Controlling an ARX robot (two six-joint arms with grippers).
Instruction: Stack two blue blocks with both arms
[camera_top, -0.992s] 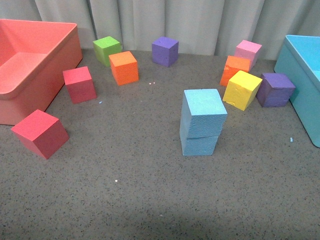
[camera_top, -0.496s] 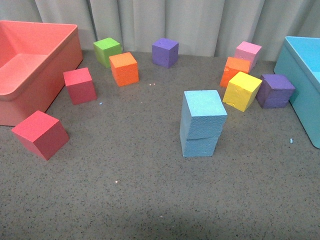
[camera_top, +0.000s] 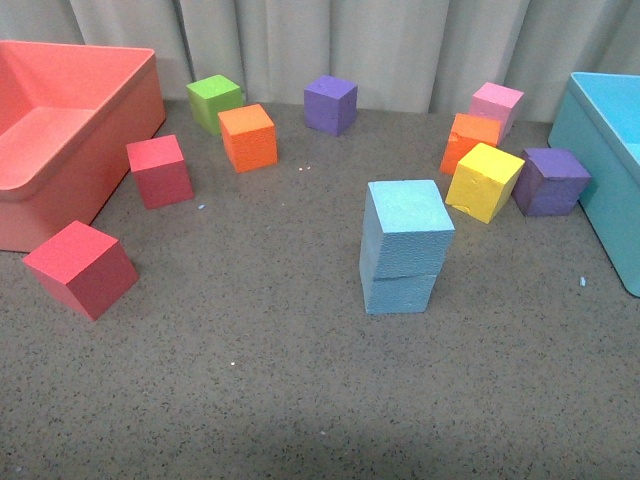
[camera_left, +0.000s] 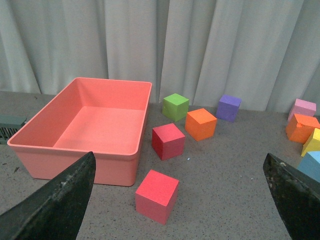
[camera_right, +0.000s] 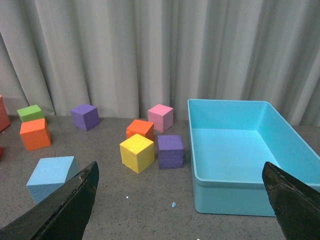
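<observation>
Blue blocks (camera_top: 404, 247) stacked in front of the yellow cube (camera_top: 484, 180), unchanged from a moment ago; task apparently complete. Upper cube twisted slightly off the lower, stack axis vertical. Left gripper (camera_left: 180, 200) and right gripper (camera_right: 180, 200) both spread wide, empty, pulled well clear of the stack.
</observation>
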